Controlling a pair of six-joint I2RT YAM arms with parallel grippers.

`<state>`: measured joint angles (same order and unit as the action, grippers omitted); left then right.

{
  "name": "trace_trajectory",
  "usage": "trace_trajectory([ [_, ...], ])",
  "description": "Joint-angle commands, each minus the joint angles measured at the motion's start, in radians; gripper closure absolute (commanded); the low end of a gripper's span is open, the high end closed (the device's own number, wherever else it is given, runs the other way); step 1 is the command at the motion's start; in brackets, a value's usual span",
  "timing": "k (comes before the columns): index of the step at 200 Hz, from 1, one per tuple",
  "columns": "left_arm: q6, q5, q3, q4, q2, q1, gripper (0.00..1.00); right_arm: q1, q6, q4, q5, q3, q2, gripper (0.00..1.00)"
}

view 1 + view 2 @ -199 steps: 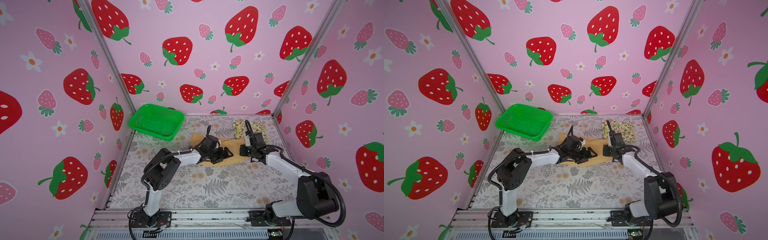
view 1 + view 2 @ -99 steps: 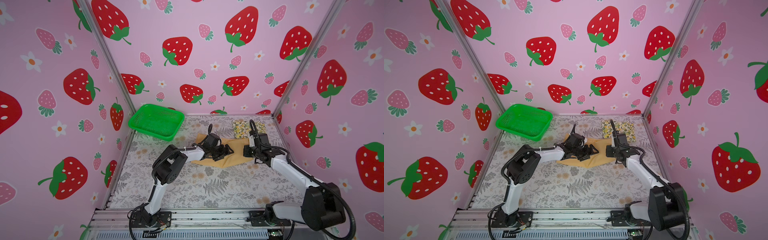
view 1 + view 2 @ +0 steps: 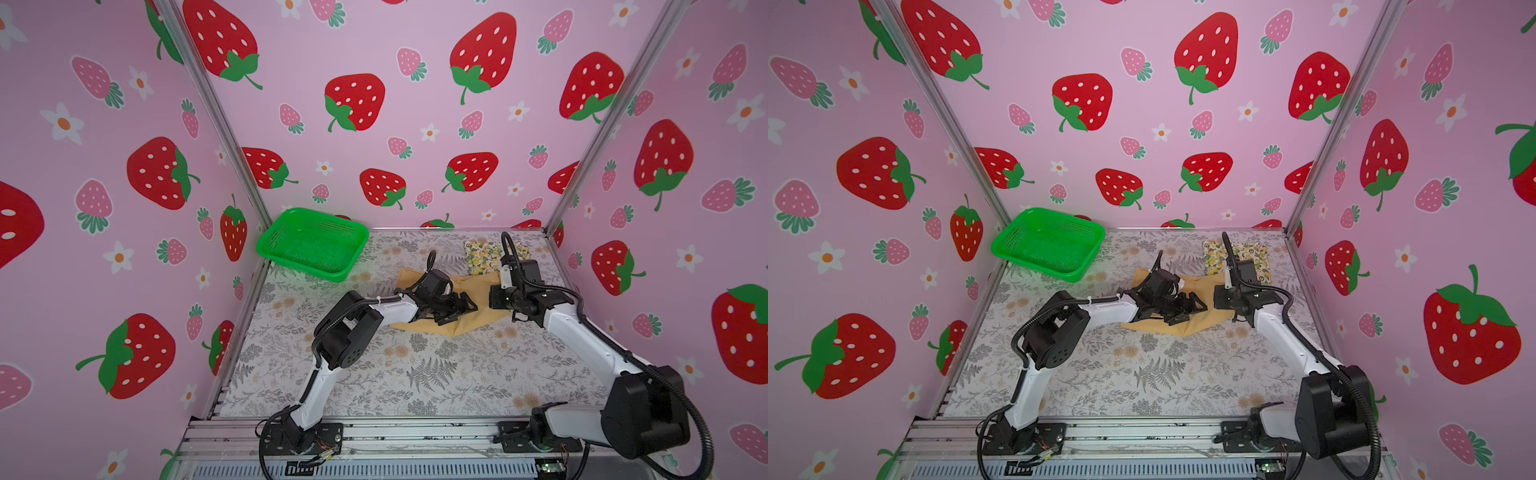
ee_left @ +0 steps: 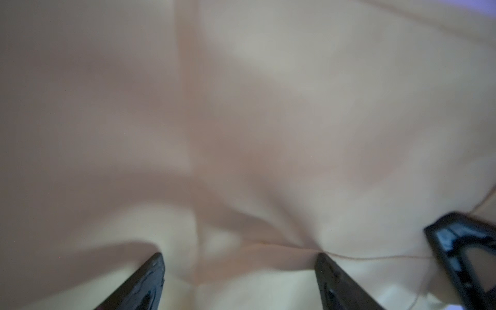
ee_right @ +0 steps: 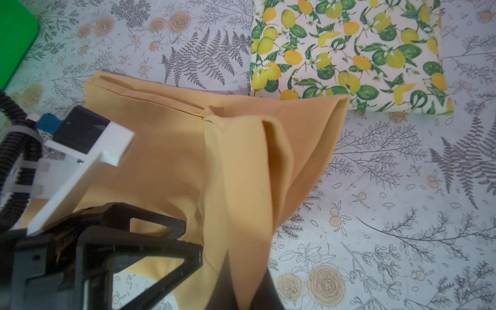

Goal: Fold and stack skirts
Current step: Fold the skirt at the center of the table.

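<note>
The mustard-tan skirt (image 3: 453, 328) (image 3: 1183, 328) (image 5: 161, 147) lies crumpled mid-table and fills the left wrist view (image 4: 241, 107). My left gripper (image 3: 461, 309) (image 3: 1187, 309) (image 4: 240, 259) stands open, low over its middle, with both fingertips (image 4: 158, 265) against the cloth. My right gripper (image 3: 493, 298) (image 3: 1219, 298) (image 5: 245, 295) is shut on a raised fold at the skirt's right side, and the cloth drapes over its jaws. The lemon-print skirt (image 3: 486, 257) (image 3: 1214, 253) (image 5: 349, 53) lies folded flat at the back right, just behind the mustard one.
A green mesh basket (image 3: 266, 249) (image 3: 1000, 249) (image 5: 13, 40) leans in the back left corner. Pink strawberry walls close in three sides. The fern-print table cover (image 3: 415, 374) lies bare in front of the skirt.
My left arm has moved a little right over the mustard skirt, and its open gripper sits about as far from the right gripper as before. The right gripper has kept its hold and risen a little.
</note>
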<state>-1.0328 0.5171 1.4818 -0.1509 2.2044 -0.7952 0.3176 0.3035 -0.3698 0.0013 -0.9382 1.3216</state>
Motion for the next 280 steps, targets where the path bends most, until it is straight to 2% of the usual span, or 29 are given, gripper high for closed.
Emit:
trace_trajectory([
  [1,-0.02,0.019,0.061,0.022,0.004,-0.001,0.11,-0.009,-0.02,-0.025,0.014,-0.041,0.021,1.0],
  [40,0.005,0.02,-0.031,0.035,-0.101,0.089,0.11,-0.008,0.0,-0.018,-0.058,-0.092,0.066,1.0],
  [81,0.076,0.029,-0.177,0.112,-0.269,0.214,0.11,-0.008,0.005,-0.021,-0.068,-0.144,0.107,1.0],
  [117,0.136,0.026,-0.276,0.174,-0.36,0.261,0.11,-0.008,0.002,-0.022,-0.066,-0.154,0.125,1.0],
  [179,0.156,-0.006,-0.386,0.17,-0.362,0.273,0.11,-0.008,-0.001,-0.025,-0.063,-0.152,0.13,1.0],
  [280,0.195,-0.045,-0.436,0.186,-0.321,0.306,0.11,-0.007,0.02,-0.017,-0.122,-0.172,0.155,1.0],
])
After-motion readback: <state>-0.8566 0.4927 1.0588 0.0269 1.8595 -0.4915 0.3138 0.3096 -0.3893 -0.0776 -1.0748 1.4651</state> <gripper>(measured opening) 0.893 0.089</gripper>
